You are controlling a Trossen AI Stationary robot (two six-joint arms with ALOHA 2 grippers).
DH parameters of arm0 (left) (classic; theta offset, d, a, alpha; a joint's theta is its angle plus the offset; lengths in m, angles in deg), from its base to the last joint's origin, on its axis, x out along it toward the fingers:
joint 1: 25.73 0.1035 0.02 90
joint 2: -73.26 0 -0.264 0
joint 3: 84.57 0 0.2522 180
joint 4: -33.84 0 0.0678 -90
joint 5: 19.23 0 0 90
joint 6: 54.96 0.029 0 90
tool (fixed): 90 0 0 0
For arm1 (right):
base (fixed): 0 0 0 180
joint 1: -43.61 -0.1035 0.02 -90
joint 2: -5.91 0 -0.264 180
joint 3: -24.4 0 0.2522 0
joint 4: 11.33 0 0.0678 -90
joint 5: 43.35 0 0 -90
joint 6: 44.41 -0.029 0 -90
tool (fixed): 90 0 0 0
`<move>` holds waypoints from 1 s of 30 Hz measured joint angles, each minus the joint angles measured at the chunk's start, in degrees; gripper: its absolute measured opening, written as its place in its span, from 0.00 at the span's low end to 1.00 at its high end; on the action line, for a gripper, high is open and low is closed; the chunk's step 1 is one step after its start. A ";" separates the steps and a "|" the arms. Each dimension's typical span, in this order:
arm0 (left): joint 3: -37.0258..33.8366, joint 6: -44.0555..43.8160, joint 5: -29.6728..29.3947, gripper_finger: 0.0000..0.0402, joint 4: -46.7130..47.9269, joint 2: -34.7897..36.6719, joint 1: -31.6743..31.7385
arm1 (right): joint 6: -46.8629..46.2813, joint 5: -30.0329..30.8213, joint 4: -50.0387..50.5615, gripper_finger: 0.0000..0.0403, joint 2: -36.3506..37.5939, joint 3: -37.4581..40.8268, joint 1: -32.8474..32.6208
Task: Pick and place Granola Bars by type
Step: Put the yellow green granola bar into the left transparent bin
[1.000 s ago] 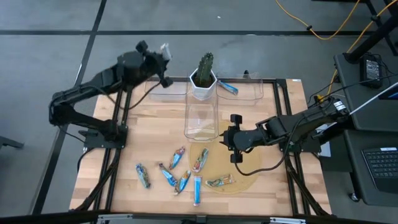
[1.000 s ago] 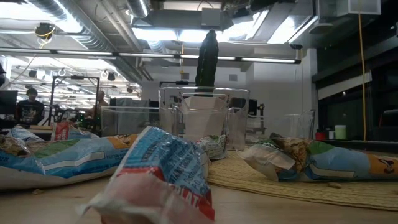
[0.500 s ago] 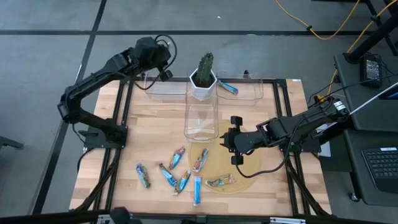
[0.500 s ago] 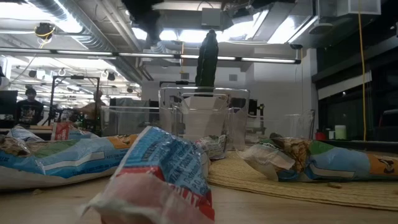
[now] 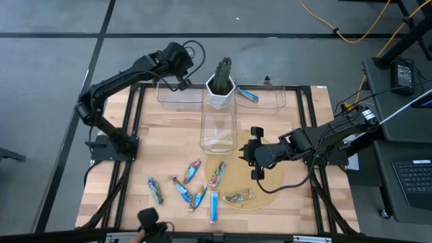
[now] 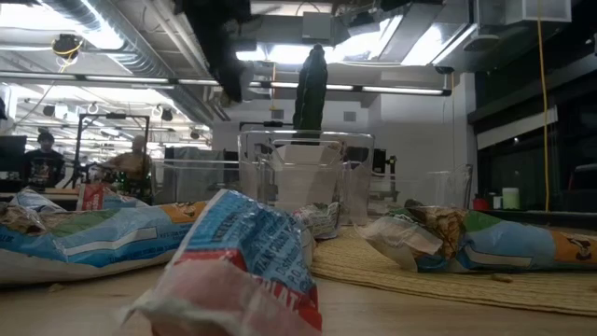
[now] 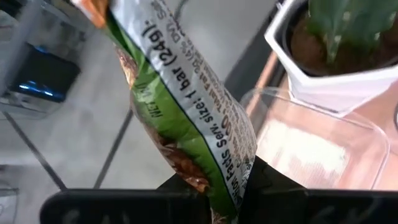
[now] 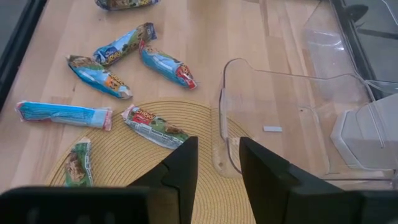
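- The left gripper (image 5: 181, 66) hangs above the clear bin (image 5: 179, 96) at the table's far left edge, its fingers pinched tight on a green-and-silver granola bar (image 7: 186, 118) that stands up out of the grip.
- Seen from the left wrist, the held bar's wrapper shows printed lettering, with the potted cactus (image 5: 221, 79) in its white pot just beside the bin below.
- The right gripper (image 5: 254, 152) hovers over the round woven mat (image 5: 266, 196), next to the tall clear container (image 5: 218, 131) at the table's middle; its fingers (image 8: 181, 163) stand partly apart with nothing between them.
- Loose granola bars (image 5: 182, 190) lie scattered on the wooden table (image 5: 165, 145) near its front edge, most in blue wrappers; two of them rest on the mat, one a green-brown bar (image 8: 78, 163).
- One blue bar (image 5: 246, 95) lies in the far right clear bin (image 5: 266, 101), on the other side of the cactus.
- In the low view, crumpled wrappers (image 6: 247, 261) fill the foreground, and people (image 6: 42, 159) sit far back in the room.
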 joint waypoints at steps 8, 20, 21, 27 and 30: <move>0.00 1.27 1.81 0.05 0.70 -8.06 1.42 | -0.10 0.03 0.07 0.30 0.00 0.00 -0.51; -1.79 2.56 1.83 0.04 6.03 -15.11 4.02 | -0.42 1.37 0.03 0.30 0.02 0.17 -3.84; -2.92 2.65 1.81 0.04 5.28 -15.11 4.18 | -0.69 1.77 -0.01 0.30 0.02 0.46 -3.89; -9.22 4.38 1.81 0.05 0.96 -15.11 5.17 | -1.66 2.14 -0.20 0.30 0.04 3.70 -3.91; -11.26 5.47 1.78 0.05 -1.03 -15.11 5.56 | -1.67 2.49 -0.38 0.30 0.04 5.00 -3.80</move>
